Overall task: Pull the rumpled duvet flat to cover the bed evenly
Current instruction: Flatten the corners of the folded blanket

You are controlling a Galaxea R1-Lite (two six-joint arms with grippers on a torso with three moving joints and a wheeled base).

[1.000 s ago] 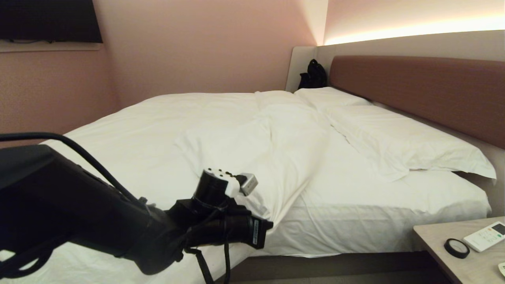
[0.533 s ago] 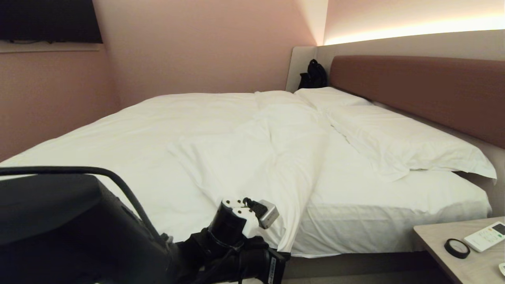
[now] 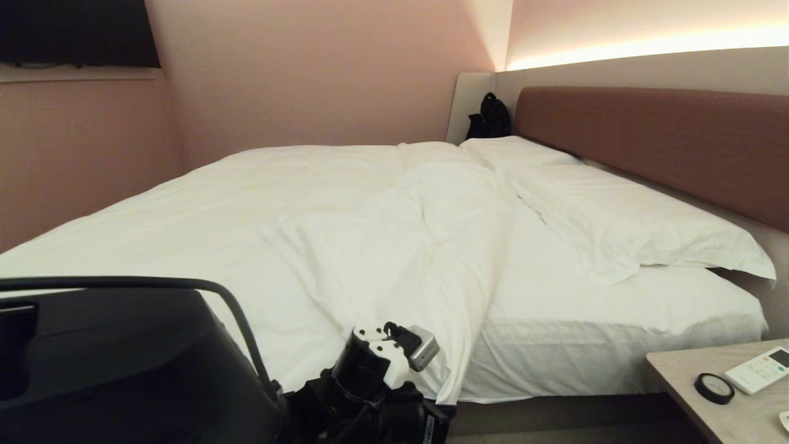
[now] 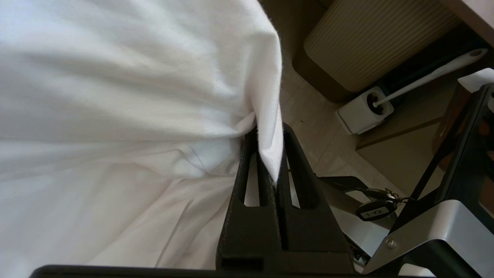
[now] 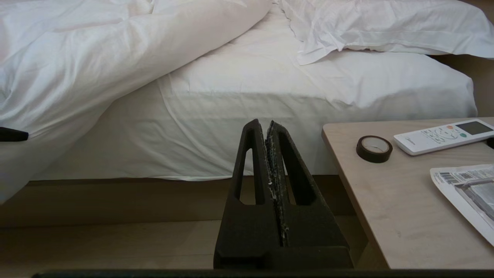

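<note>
Pulling the duvet corner over the bed's near side.
The left gripper [image 4: 269, 154] fingers pinch the duvet [image 3: 345, 246]; next, let it go; right gripper [image 5: 267, 127] closed, empty.

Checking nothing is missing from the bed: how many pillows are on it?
2. One pillow lies nearer the camera along the headboard; the other pillow lies beyond it toward the far corner. The duvet could hide more.

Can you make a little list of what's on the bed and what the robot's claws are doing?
duvet: white, rumpled, one fold hanging over the near side of the bed
pillows: two, by the headboard
bare sheet: showing between duvet and pillows
left claw: shut, pinching the duvet's edge at the bed's near side
right claw: shut, empty, beside the table
</note>
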